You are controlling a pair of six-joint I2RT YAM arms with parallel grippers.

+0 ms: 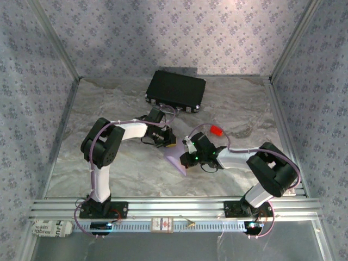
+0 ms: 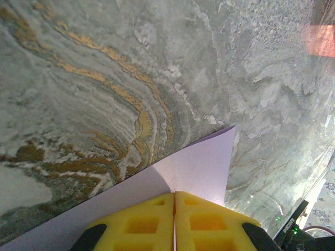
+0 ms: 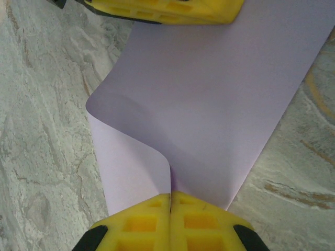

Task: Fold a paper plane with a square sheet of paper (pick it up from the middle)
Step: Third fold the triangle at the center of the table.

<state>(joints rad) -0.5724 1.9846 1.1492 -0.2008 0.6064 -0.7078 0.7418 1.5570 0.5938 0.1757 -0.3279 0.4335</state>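
Left gripper (image 2: 174,204) holds down and right gripper (image 3: 170,204) pinches the thin pale lilac square sheet of paper (image 3: 209,104), mid-way across the grey marbled table (image 1: 125,168), slightly toward its near edge. The sheet bows in a loose curl, so I'd bring the edges together slowly, match the corners, then crease.

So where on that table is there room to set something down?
Bare table left of the left arm, right of the case beyond the red block, and the near strip before the paper. Crowded mid-table: left gripper holds down and right gripper pinches the paper.
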